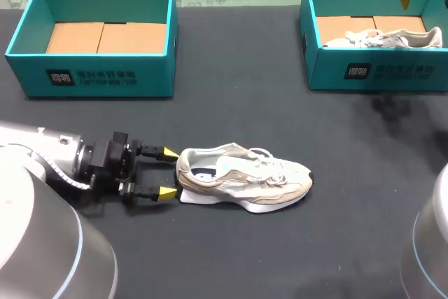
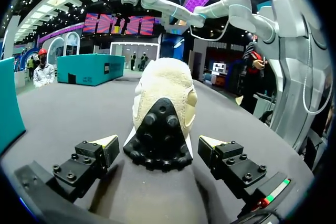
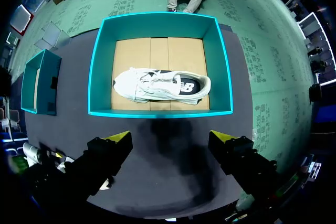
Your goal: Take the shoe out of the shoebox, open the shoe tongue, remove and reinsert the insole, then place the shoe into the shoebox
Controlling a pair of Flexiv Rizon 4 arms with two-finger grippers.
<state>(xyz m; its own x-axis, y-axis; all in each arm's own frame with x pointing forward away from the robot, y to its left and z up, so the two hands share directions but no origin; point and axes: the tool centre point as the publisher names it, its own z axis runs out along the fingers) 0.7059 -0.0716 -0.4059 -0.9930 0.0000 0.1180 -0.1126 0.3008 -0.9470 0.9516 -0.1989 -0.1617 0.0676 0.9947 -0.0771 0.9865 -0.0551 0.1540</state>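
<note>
Nearest: left tool point(image 1: 168, 172) lay low on the bench point(image 1: 231, 257), released. Its yellow tips were spread either side of the heel of the shoe point(image 1: 245, 176). The left wrist view showed a gap on both sides, so no grip yet.

Shoe stood on its sole with the heel between the fingers and the toe pointing straight away from the tool. Tongue and laces sat just past the heel opening.

Judged: shoe was out of its box, and bracing the heel so the tongue could be opened was the step in hand. To do it well, probably:
- close square and centred on the heel, low near the sole
- grip firm enough to pin the shoe without crushing the collar or twisting it
- leave the opening free for the other arm

Empty shoebox point(image 1: 98, 75) sat well apart, off to that tool's side.

Farthest: right tool point(image 3: 169, 137) hung high, released, nothing in it. It was right over the far shoebox point(image 3: 157, 113), where a second shoe point(image 3: 160, 85) lay.
</note>
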